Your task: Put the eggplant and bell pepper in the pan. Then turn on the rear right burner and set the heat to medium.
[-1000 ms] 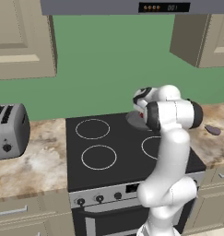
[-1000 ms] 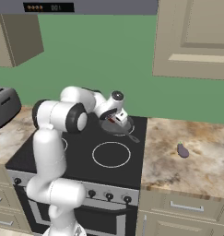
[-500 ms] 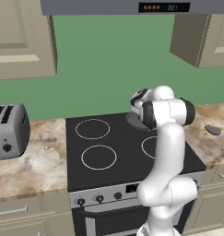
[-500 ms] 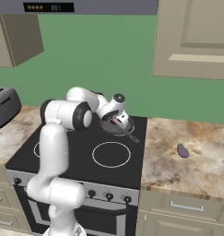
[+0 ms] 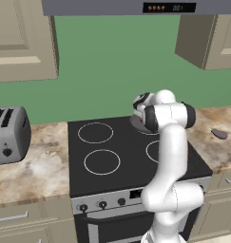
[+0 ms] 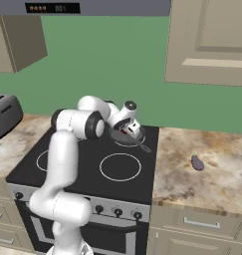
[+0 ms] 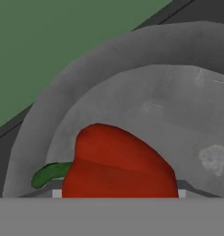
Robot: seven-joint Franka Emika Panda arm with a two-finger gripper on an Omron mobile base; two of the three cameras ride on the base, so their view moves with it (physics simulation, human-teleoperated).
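Note:
The red bell pepper (image 7: 118,161), its green stem to the left, sits between my finger pads just above the floor of the grey pan (image 7: 178,92). My gripper (image 6: 126,130) hangs over the pan (image 6: 135,141) at the back right of the black stovetop, shut on the bell pepper (image 6: 123,132). The pan's dark handle points toward the counter on the right. The purple eggplant (image 6: 197,162) lies on that counter, well apart from the pan, and appears as eggplant (image 5: 219,134) in the left base view. The pan covers the rear right burner.
A row of knobs (image 6: 117,211) runs along the stove's front panel. A toaster (image 5: 7,135) stands on the left counter. White burner rings (image 5: 101,161) mark the glass. Cabinets and a hood hang above.
The hand has dipped slightly lower over the pan, still carrying the bell pepper. The eggplant has stayed put.

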